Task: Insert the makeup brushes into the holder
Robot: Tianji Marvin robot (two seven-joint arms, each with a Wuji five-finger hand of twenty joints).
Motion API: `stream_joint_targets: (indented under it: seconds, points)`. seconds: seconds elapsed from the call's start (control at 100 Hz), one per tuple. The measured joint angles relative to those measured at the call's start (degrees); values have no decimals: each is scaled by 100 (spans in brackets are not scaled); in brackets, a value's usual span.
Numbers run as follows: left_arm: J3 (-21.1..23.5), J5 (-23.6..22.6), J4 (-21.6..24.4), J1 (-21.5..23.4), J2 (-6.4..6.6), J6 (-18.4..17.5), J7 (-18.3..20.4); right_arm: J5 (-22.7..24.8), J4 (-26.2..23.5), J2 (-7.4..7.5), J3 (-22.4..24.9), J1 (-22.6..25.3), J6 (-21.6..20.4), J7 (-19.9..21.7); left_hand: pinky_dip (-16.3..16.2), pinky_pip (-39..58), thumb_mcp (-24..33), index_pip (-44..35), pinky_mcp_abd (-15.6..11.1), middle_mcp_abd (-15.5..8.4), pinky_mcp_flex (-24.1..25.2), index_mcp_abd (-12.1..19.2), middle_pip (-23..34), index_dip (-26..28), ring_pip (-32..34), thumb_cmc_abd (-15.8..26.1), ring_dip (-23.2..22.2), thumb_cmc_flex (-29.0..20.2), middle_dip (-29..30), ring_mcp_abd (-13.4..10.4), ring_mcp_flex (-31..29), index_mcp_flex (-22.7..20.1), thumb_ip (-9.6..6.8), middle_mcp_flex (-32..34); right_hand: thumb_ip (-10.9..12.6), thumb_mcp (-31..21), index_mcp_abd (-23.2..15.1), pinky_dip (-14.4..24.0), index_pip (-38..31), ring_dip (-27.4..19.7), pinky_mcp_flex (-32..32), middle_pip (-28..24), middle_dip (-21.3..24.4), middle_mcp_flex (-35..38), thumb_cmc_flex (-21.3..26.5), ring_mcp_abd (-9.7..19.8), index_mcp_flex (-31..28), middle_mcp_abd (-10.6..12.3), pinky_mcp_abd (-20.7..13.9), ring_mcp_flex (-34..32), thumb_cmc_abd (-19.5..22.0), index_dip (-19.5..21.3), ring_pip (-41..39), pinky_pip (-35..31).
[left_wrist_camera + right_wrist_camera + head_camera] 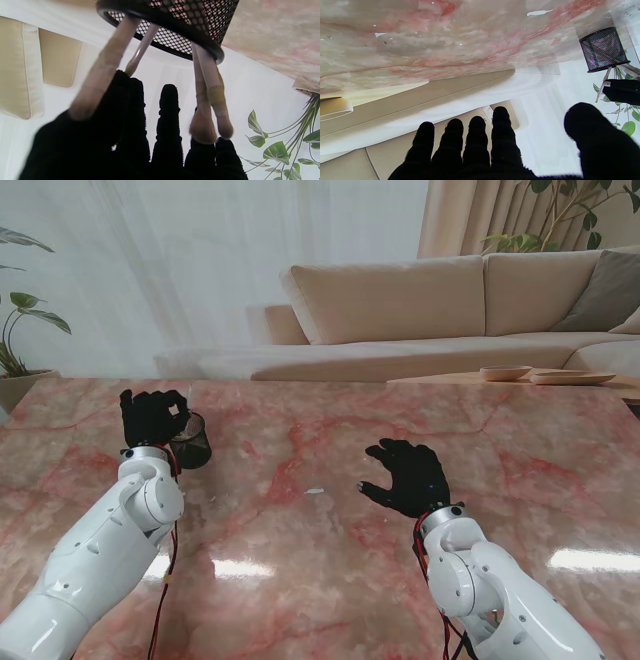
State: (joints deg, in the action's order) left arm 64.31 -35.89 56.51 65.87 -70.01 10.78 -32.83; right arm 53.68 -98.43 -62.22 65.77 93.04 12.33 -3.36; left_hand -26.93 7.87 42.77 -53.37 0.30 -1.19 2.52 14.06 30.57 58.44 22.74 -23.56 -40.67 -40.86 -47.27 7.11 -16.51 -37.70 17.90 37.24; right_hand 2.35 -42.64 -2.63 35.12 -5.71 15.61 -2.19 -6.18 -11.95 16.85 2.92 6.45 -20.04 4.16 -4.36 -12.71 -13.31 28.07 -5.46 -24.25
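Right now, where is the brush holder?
In the stand view the black mesh holder stands on the marble table at the robot's left, with the left hand right beside it, over its brushes.

Black mesh holder [192, 442] upright, far left — pink brushes [207, 82] inside.

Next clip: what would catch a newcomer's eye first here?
The black mesh holder on the pink marble table, far left, with the left hand right at it. The left wrist view shows several brushes standing in the holder, heads near the fingers; whether the hand grips one is unclear. The right hand hovers open mid-table, holding nothing.
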Motion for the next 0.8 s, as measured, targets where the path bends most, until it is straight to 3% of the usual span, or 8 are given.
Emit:
stream_joint_targets:
  seconds: [0.09,0.19,0.42,0.48,0.58,0.67,0.8]
  points:
    - [6,-7,0,19,0,0,2,5,0,0,-1,-3,0,2,17,-1,308,-299,-1,-3,0,-40,-1,-866,0,-363,-1,-2,590,-2,1,-5,-141,-85,0,0,0,0,0,0,0,0,0,0,0,0,0,0,0,0,0,0,0,0]
    - [51,-54,50,87,8,0,22,6,0,0,-10,-12,0,1,81,-6,647,-272,-1,-7,0,-235,-21,-1860,-38,-671,-1,-123,1057,-3,61,119,-445,-235,0,0,0,0,0,0,0,0,0,0,0,0,0,0,0,0,0,0,0,0]
    - [148,-163,245,260,75,-8,214,0,0,-1,-17,-20,-7,-11,259,-69,710,20,-1,-8,0,-620,-225,-2740,-223,-861,1,-101,1261,-4,199,252,-614,-478,0,0,-1,0,0,0,0,0,0,0,0,0,0,0,0,0,0,0,0,0]
    - [164,-164,279,291,90,-27,248,0,0,-1,-16,-20,-11,-11,333,-119,788,271,-1,-8,0,-728,-226,-2948,-286,-861,18,155,1294,-5,203,252,-678,-478,0,0,-1,0,0,0,0,0,0,0,0,0,-1,0,0,0,0,0,0,0]
    - [219,-178,352,353,112,-112,348,4,-3,-1,-12,-17,-13,-12,659,-275,825,1087,1,5,-28,-1069,-525,-3375,-498,-783,118,948,1572,-7,352,252,-1116,-713,0,0,-1,0,0,1,0,0,0,0,0,0,-1,0,0,0,0,0,0,0]
    - [289,-183,451,421,133,-238,421,5,-9,-2,-7,-12,-13,-25,968,-410,122,1653,1,10,-59,-1173,-707,-3532,-663,-724,350,1147,1828,-51,391,251,-1189,-749,0,0,-1,0,0,1,0,0,0,0,0,0,-1,0,0,0,0,0,0,0]
    - [421,-216,655,534,154,-294,496,6,-17,-4,-7,-8,-18,-64,1166,-476,-384,2089,1,13,-61,-1217,-854,-3739,-866,-724,538,1301,2072,-58,420,251,-1188,-775,0,0,-1,0,0,1,0,0,-1,0,0,0,-1,0,0,0,0,0,0,0]
